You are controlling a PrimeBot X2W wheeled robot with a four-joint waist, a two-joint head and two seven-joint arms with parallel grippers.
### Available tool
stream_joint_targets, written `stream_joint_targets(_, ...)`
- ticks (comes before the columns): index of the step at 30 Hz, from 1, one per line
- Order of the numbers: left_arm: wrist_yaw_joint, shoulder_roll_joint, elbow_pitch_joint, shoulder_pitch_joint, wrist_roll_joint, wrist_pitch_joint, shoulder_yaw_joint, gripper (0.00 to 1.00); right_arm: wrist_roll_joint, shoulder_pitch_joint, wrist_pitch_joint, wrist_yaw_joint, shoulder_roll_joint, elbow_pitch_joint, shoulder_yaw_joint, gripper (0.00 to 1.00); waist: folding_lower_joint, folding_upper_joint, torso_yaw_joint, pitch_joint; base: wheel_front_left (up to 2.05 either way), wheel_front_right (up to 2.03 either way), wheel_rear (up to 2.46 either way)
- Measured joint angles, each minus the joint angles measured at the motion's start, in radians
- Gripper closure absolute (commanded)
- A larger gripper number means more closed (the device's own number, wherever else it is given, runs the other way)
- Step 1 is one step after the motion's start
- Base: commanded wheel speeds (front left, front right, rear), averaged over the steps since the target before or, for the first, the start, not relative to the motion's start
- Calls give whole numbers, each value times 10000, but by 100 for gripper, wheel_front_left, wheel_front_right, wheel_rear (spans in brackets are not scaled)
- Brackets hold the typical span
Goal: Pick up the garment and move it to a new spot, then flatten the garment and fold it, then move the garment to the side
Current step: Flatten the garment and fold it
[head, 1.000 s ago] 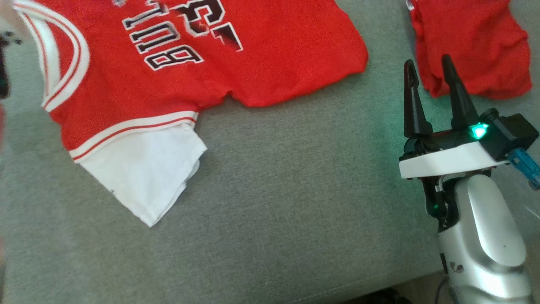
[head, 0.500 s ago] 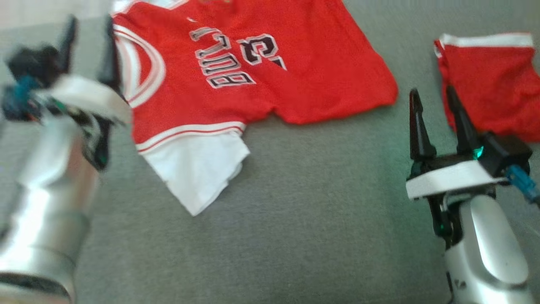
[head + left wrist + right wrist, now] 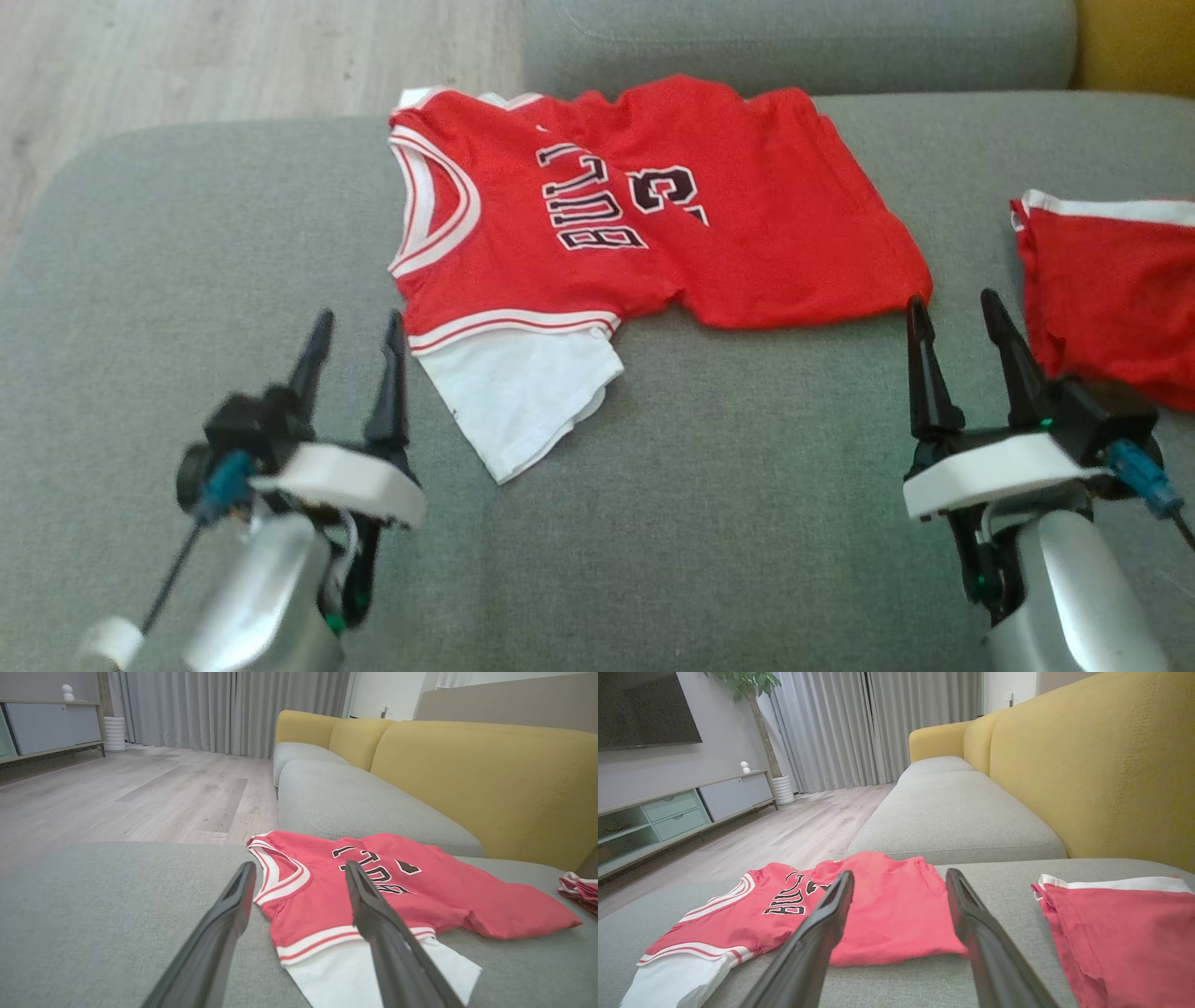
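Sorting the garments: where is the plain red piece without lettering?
In the head view the plain red piece lies at the far right on the grey sofa seat, apart from the jersey, just beyond the right hand.

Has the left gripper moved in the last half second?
Yes. Against the jersey, the left gripper pulled back toward the robot, from beside the collar to beside the white sleeve.

A grey woven-fabric sofa seat cushion [image 3: 700,523] carries two pieces of clothing. A red basketball jersey [image 3: 747,252] with white-and-red trim, black lettering and a white sleeve lies spread across its middle, neck opening toward the robot's left and the sleeve pointing at the cushion's near edge. Apart from it, to the right, lies a red cloth garment with a white band [image 3: 1111,299], slightly rumpled.
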Motion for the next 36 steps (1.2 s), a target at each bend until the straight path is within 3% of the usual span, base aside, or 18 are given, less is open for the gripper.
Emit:
stream_joint_targets(10, 324, -268, -665, 1029, 157, 0, 182, 0, 171, 187, -6, 0, 2, 56, 81, 0, 2, 0, 174, -243, 0, 0, 0)
stream_joint_targets(14, 224, -370, -646, 1033, 107, 146, 128, 0, 171, 185, -6, 0, 2, 56, 117, 0, 3, 0, 130, -222, 0, 0, 0)
stream_joint_targets(22, 13, -736, -111, 1034, -249, 1643, -453, 0, 259, 151, -8, 0, 2, 69, 196, 0, 3, 0, -108, 51, 0, 0, 0)
stream_joint_targets(29, 330, -894, 424, 1015, -650, 3384, -593, 0, 261, 6, -69, 0, 2, 92, 236, 0, 4, 0, -451, 433, 0, 0, 0)
stream_joint_targets(36, 430, -809, 265, 776, -679, 3833, -625, 0, 261, -171, -180, 0, 2, 192, 226, 0, 3, 0, -730, 690, 0, 0, 0)
